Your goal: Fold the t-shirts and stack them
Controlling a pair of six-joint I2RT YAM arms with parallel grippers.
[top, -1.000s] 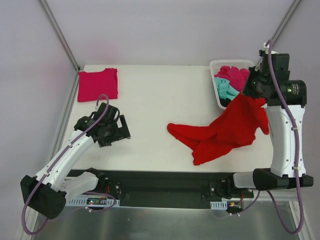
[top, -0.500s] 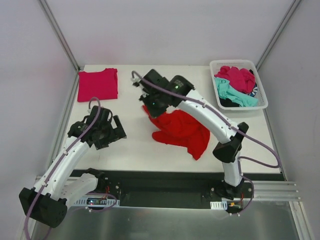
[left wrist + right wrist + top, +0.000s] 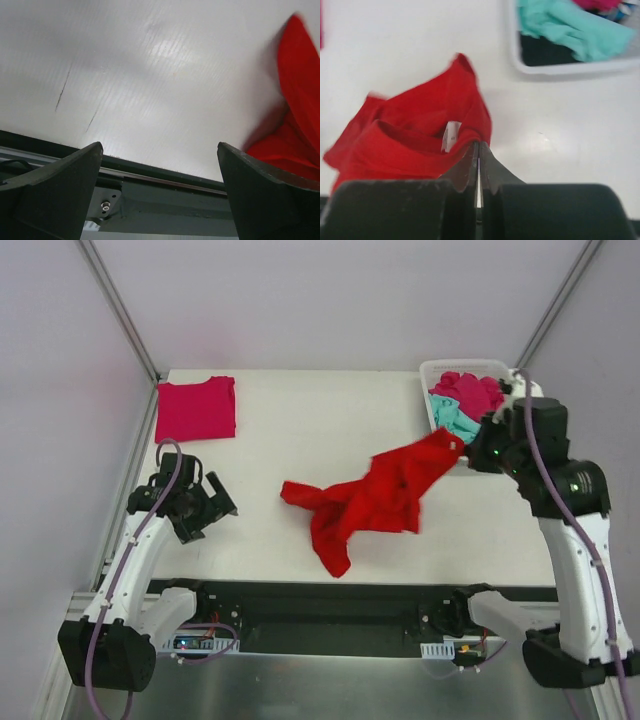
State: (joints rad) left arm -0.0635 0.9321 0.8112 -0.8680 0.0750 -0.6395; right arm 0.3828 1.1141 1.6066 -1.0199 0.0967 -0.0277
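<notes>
Surface: white table (image 3: 300,430); folded magenta t-shirt (image 3: 196,408) at upper left, basket (image 3: 470,363) at upper right.
Red t-shirt (image 3: 375,495): mid-frame, long axis running from upper right down to lower left.
Right gripper (image 3: 470,452): clamped on the shirt's upper-right end, beside the collar label (image 3: 451,136).
Left gripper (image 3: 204,512): jaws wide, empty, well left of the shirt's free lower-left end; likely the nearer arm for that end.

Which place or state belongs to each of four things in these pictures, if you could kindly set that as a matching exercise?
1. red t-shirt
2. folded magenta t-shirt
3. teal t-shirt
4. left tool

A. in the white basket
B. open, above the table's near left
C. at the table's far left corner
D. pinched by the shut right tool

Pairs: 1-D, 2-C, 3-A, 4-B.
</notes>
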